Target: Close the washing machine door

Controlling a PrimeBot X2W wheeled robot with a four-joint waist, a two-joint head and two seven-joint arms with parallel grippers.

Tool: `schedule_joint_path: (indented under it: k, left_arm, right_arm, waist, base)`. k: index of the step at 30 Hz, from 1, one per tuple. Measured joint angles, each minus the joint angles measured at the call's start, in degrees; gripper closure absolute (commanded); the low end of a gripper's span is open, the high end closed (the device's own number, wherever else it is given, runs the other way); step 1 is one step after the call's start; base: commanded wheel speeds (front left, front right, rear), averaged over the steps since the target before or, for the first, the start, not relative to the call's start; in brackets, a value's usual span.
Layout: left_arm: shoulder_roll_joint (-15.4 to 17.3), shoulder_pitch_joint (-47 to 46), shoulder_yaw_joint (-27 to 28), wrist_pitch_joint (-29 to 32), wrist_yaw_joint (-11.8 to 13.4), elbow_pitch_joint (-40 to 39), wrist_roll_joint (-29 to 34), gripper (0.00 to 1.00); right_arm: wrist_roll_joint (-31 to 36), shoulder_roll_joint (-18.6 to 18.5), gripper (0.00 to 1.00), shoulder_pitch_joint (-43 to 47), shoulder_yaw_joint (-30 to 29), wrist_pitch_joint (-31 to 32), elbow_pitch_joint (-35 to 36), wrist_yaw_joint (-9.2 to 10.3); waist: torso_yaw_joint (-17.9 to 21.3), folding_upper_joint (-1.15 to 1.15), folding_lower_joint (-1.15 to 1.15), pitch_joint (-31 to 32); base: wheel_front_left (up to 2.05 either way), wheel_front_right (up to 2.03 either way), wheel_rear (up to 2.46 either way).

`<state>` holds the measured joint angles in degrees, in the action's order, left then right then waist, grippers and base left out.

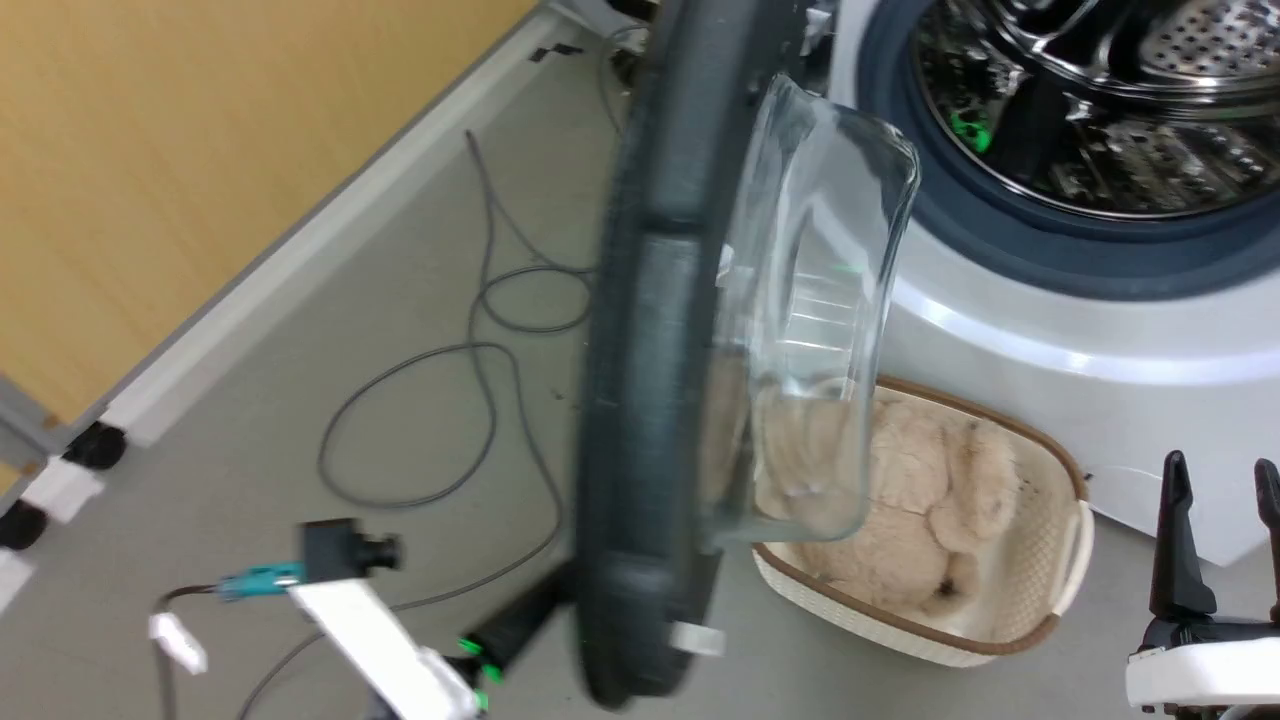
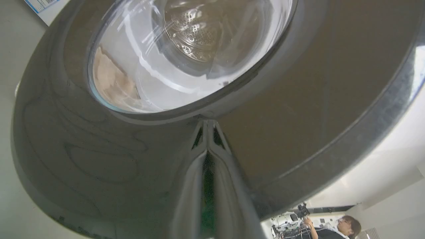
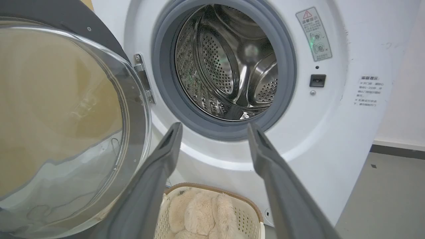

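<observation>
**Door ajar, left arm leaning on it**

The washing machine door (image 1: 640, 400) stands out from the washing machine (image 1: 1050, 330), roughly square to its front. The left gripper (image 2: 207, 127) has its jaws pinched together, tips against the door's glossy outer face. The right gripper (image 3: 214, 127) hangs before the machine, jaws spread and empty. The risk, I'd say: those tips skate off the slick face, or the door clips the basket (image 1: 1070, 520) at the machine's foot.

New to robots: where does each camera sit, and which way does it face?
Head view: on the head, looking down at the washing machine door, edge-on; right gripper lower right.
Left wrist view: faces the door's glossy outside; left gripper, shut, touches it.
Right wrist view: faces the washing machine and drum between open fingers.
Head and right wrist share the basket.
</observation>
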<state>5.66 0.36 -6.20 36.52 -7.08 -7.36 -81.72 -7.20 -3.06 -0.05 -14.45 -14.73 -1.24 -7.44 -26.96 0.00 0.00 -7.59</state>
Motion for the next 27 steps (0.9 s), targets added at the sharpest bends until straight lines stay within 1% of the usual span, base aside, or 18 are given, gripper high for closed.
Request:
schedule_joint_path:
  k: [4, 8, 15, 22, 27]
  left_arm:
    - [0.46, 0.15, -6.04, -0.62, 0.0, -0.86, 0.01, 1.0]
    - [0.43, -0.37, -10.83, -2.05, 0.0, -0.8, -0.09, 1.0]
    - [0.18, -6.56, -18.55, -5.67, 0.0, 1.24, -0.25, 1.0]
    - [-0.73, -12.43, -23.82, -9.45, 0.0, 5.84, -1.41, 1.0]
    - [-1.08, -16.0, -25.63, -13.47, -0.02, 9.21, -2.07, 1.0]
  right_arm:
    - [-0.03, 0.01, 0.0, -0.03, -0.13, -0.01, -0.03, 0.0]
    - [-0.03, 0.02, 0.0, -0.7, -0.03, 0.0, -0.03, 0.0]
    - [-0.02, 0.03, 0.0, -2.29, 0.54, -0.01, -0.09, 0.0]
    - [-0.02, 0.04, 0.0, -3.21, 1.54, -0.01, -0.18, 0.0]
    - [-0.01, 0.05, 0.0, -3.95, 1.4, -0.01, -0.18, 0.0]
  waist:
    - [2.02, 0.0, 0.0, -0.04]
    - [4.4, 0.0, 0.0, -0.43]
    - [9.56, 0.0, 0.0, -1.72]
    - [16.32, 0.0, 0.0, -2.68]
    - [21.39, 0.0, 0.0, -3.42]
  base:
    - [0.0, 0.0, 0.0]
    - [0.0, 0.0, 0.0]
    - [0.0, 0.0, 0.0]
    - [0.0, 0.0, 0.0]
    - [0.0, 0.0, 0.0]
